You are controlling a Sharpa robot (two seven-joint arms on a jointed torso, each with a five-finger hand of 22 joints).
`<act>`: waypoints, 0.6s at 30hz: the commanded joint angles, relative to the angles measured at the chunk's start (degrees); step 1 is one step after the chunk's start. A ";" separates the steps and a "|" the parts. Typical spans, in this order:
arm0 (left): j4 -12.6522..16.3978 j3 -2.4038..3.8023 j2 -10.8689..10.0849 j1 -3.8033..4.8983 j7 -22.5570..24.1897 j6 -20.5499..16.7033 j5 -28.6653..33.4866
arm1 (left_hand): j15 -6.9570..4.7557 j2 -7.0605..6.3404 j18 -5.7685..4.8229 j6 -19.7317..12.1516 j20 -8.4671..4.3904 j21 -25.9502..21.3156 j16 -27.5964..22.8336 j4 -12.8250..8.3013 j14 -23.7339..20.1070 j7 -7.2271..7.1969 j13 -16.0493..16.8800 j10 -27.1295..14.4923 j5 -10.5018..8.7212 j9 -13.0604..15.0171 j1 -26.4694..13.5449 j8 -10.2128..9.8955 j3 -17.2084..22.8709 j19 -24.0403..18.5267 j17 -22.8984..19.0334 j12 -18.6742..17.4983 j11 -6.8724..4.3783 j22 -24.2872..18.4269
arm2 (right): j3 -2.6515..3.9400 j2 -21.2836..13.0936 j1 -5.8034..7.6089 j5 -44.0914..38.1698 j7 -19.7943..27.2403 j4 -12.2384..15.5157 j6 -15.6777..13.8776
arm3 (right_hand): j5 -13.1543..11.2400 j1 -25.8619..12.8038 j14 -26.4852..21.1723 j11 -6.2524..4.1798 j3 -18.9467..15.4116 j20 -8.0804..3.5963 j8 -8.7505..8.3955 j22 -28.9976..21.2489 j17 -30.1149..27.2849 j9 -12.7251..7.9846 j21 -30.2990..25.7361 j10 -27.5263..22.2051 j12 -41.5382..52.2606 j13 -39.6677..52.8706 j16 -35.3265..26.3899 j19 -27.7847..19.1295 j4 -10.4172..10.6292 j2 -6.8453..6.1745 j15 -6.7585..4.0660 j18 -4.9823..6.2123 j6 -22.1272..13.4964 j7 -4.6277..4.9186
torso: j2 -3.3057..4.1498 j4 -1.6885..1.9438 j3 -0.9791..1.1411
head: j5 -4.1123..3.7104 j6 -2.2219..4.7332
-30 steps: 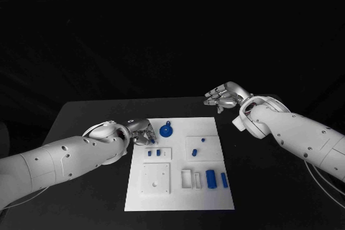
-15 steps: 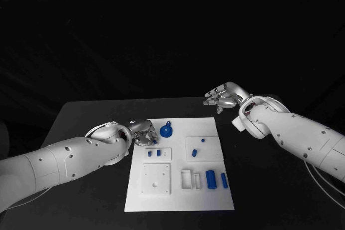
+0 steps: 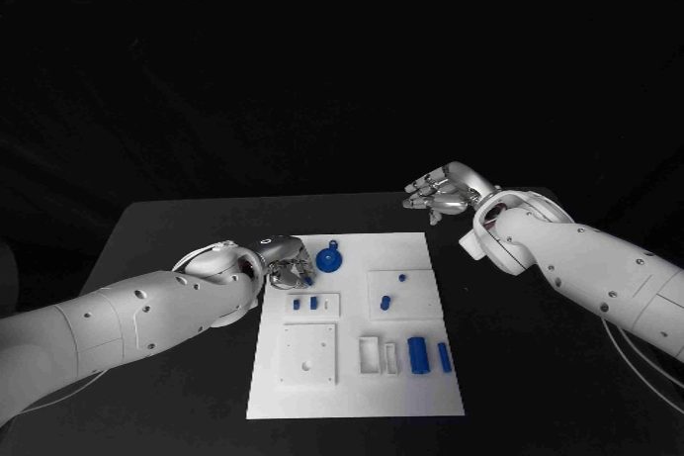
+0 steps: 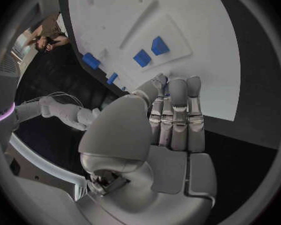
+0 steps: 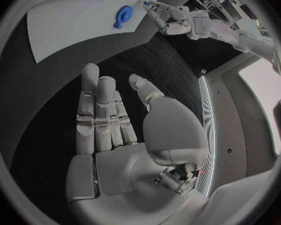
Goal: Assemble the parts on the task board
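Left robot hand (image 3: pixel 290 269) is seen low over the task board (image 3: pixel 357 397) at its far left corner, fingers drawn together side by side and a small blue peg held in them, per the left wrist view (image 4: pixel 172 120). Whether the fingertips are touching the board cannot be told.

Right robot hand (image 3: pixel 442 194) is held up beyond the far right corner of the board, well apart from it, over the black table (image 3: pixel 171 228). Fingers are extended and slightly spread, nothing gripped (image 5: pixel 106 120).

Parts located on the board:
- round blue part with a loop (image 3: pixel 331 259), far edge, just beside the left robot hand
- two small blue pegs (image 3: pixel 303 303) on a raised pad, left side, near the hand
- small blue peg (image 3: pixel 403 276) and blue oblong part (image 3: pixel 384 302) on the right pad
- blue cylinder (image 3: pixel 418 354) and slimmer blue bar (image 3: pixel 444 355) toward the near right, by the white slotted pieces (image 3: pixel 380 355)

Risks, judged from this pose:
- Round blue part is likely to be knocked or pushed off the far edge if the left robot hand is swept sideways with fingers closed.
- The two pegs could be toppled if the hand is lowered without being opened first.
- The board is probably unfixed; a push at its corner could slide it and misalign every target.
- The view of the held peg is partly blocked by the left hand, so a misjudged grasp is plausible.
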 commanded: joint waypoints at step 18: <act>-0.84 -1.07 0.47 -0.09 -1.17 3.14 -0.73 | 0.10 0.12 1.23 0.06 -0.26 0.38 0.07 -0.38 0.16 0.20 0.07 0.20 0.25 0.07 0.36 0.39 0.42 -0.05 0.09 0.18 0.01 1.32 | 0.03 -0.02 -0.02 0.08 0.57 0.17 0.30 | 0.36 -0.31 -0.39 -0.01 0.24 0.14 0.14 -0.05 -0.05 -0.04 0.18 -0.07 -0.28 -0.09 0.27 1.70 -0.04 -0.28 0.05 1.03 0.27 0.04 | 0.01 0.02 -0.04 | -0.19 -0.24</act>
